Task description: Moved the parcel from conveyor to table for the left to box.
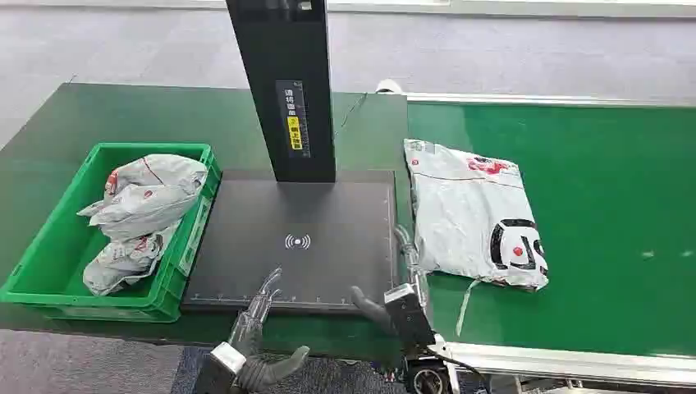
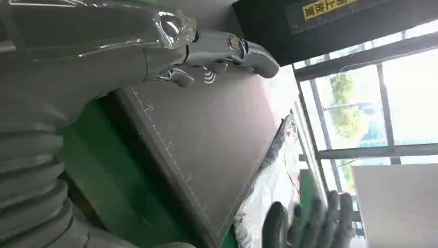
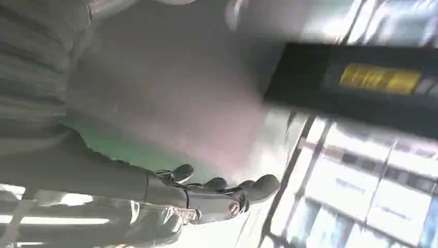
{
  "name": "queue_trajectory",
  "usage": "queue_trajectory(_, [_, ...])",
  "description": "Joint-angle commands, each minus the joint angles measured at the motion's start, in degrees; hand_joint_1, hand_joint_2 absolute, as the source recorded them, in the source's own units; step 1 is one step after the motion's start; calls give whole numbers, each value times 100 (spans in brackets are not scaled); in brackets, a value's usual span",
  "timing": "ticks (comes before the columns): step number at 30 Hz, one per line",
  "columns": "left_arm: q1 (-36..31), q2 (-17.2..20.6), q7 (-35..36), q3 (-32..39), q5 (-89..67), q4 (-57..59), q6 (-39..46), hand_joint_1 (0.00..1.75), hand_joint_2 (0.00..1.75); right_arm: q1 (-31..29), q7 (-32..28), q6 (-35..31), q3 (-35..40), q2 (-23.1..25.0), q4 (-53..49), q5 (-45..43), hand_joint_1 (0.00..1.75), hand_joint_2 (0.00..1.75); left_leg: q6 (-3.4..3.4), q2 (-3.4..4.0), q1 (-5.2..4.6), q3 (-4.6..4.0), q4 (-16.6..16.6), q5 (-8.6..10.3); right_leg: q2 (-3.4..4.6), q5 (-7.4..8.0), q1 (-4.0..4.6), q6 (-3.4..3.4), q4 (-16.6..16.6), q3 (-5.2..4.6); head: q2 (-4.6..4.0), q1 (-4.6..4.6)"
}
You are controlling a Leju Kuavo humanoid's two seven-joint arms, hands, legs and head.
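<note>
Parcel [image 1: 472, 213]: one crumpled white mailer you see flat on the green conveyor [image 1: 607, 205]; red and black print
Box [image 1: 49, 271]: one green crate holding several white bags
Left hand [image 1: 258, 308]: fingers apart, empty
Right hand [image 1: 402, 283]: fingers spread beside the parcel, holding nothing

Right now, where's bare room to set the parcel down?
The black scanner pad between green crate and conveyor is bare. The crate is crowded with bagged parcels. The white parcel lies on the conveyor beside the pad.
</note>
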Motion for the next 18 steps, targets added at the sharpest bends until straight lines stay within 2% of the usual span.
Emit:
queue_trajectory(1, [-264,171,-76,-42,106,488,-39,0,175,-1812,719,-711,-1940,-1141,1270,936,0,175,10,-5,-7,5,-8,10,-10,10,-6,7,-11,9,0,0])
queue_trajectory(2, [-263,179,-100,-44,117,512,-31,0,175,-2022,553,-635,-2123,-1230,1554,923,0,175,12,-3,-9,6,-12,14,-11,14,-8,8,-15,9,0,0])
queue_trajectory(4, [-260,192,-129,-48,139,531,-36,0,175,-2506,766,-799,-2433,-1487,2209,1024,0,175,14,1,-11,13,-10,13,-5,18,-11,14,-14,15,0,0])
queue_trajectory(6, [-278,212,-156,-54,165,572,-50,0,175,-3146,817,-639,-2737,-1871,3112,999,0,175,21,-1,-16,7,-8,19,-7,23,-15,19,-12,11,0,2])
queue_trajectory(9, [-386,231,-244,-46,237,746,-116,0,175,-3790,650,136,-3316,-2254,3983,436,0,175,27,-1,-25,4,-4,22,-7,28,-23,22,-7,7,0,0])
queue_trajectory(13, [-515,202,-274,3,245,861,-164,0,175,-4304,958,502,-3644,-2555,4549,339,0,175,25,-15,-24,0,3,19,-13,24,-24,23,-1,4,0,0])
queue_trajectory(16, [-537,212,-283,31,241,854,-190,0,175,-4601,1192,694,-3690,-2578,4725,420,0,175,28,-9,-26,-3,3,18,-7,25,-26,22,1,0,0,0])
queue_trajectory(18, [-552,241,-308,30,247,897,-230,0,175,-4769,1173,1420,-3802,-2572,4902,273,0,175,26,0,-27,-4,5,17,0,25,-26,21,4,-6,0,0])
